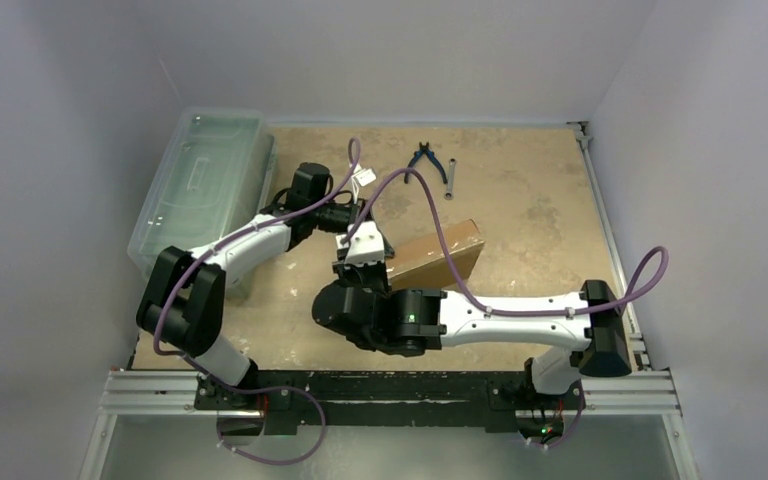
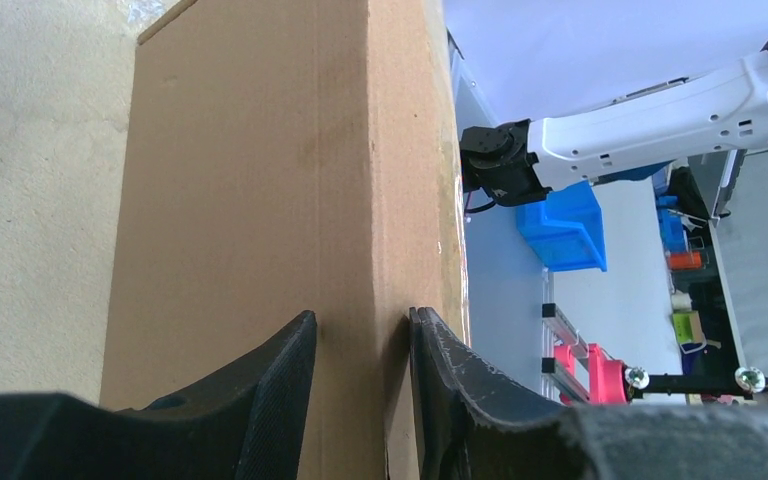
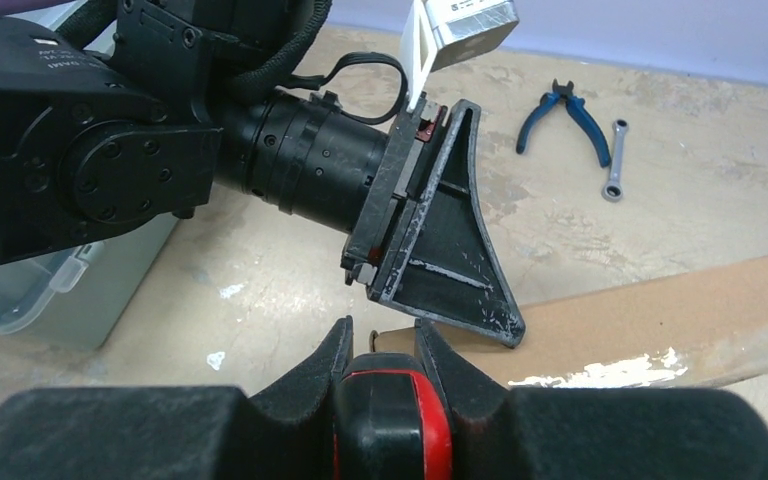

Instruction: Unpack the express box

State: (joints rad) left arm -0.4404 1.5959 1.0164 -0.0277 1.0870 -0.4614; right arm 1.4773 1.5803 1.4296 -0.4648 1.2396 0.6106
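The table (image 1: 520, 200) was a worn tan board with pale grey walls around it. The express box (image 1: 440, 252) sat just right of the frame's centre in the overhead view, tilted, its lower left end between the two arms.

The left claw (image 2: 360, 330) was about half closed on that end. Its own camera showed brown cardboard filling the gap between its two black fingers (image 2: 280, 370), both of them against the box. The right claw (image 3: 382, 335) was closed as tight as it would go on a small black and red thing (image 3: 390, 410), which I couldn't make out. It hung just short of the same end of the box, close beside the left claw.

By count there was one cardboard box, and one clear lidded bin (image 1: 200, 180) at the upper left edge of the table. One pair of blue-handled pliers (image 1: 425, 157) and one small wrench (image 1: 451, 180) lay side by side at upper centre, well apart from the box.
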